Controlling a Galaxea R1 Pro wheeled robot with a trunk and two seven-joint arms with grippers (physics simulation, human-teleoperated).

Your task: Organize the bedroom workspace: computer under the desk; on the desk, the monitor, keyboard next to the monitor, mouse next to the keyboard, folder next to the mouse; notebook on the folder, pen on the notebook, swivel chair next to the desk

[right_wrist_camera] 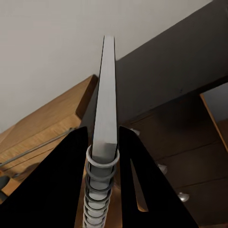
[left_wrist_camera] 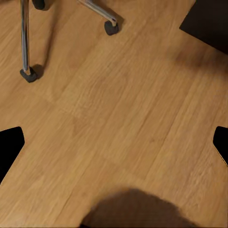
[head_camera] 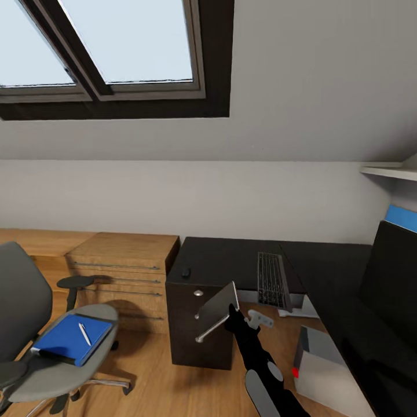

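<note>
Keyboard (head_camera: 272, 280) and mouse (head_camera: 186, 271) lie on the worktop (head_camera: 231, 255), the folder (head_camera: 69, 339) and pen (head_camera: 84, 334) wait on the chair (head_camera: 35, 347), the right pincer (head_camera: 231, 310) is clamped on the notebook (head_camera: 217, 307), and the left pincer (left_wrist_camera: 114, 142) is spread apart over bare floor (left_wrist_camera: 118, 95).

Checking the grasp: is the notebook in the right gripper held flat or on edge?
On edge, tilted. The right gripper clamps the notebook at its spiral spine; the wrist view shows it edge-on between the fingers.

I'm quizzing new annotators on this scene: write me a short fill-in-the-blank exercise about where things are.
The bright blue flat folder lies on the grey padded swivel chair's ____.
The thin white pen rests on top of the blue ____.
The right gripper's black fingers clamp a thin grey spiral-bound ____.
Missing: seat; folder; notebook.
</note>
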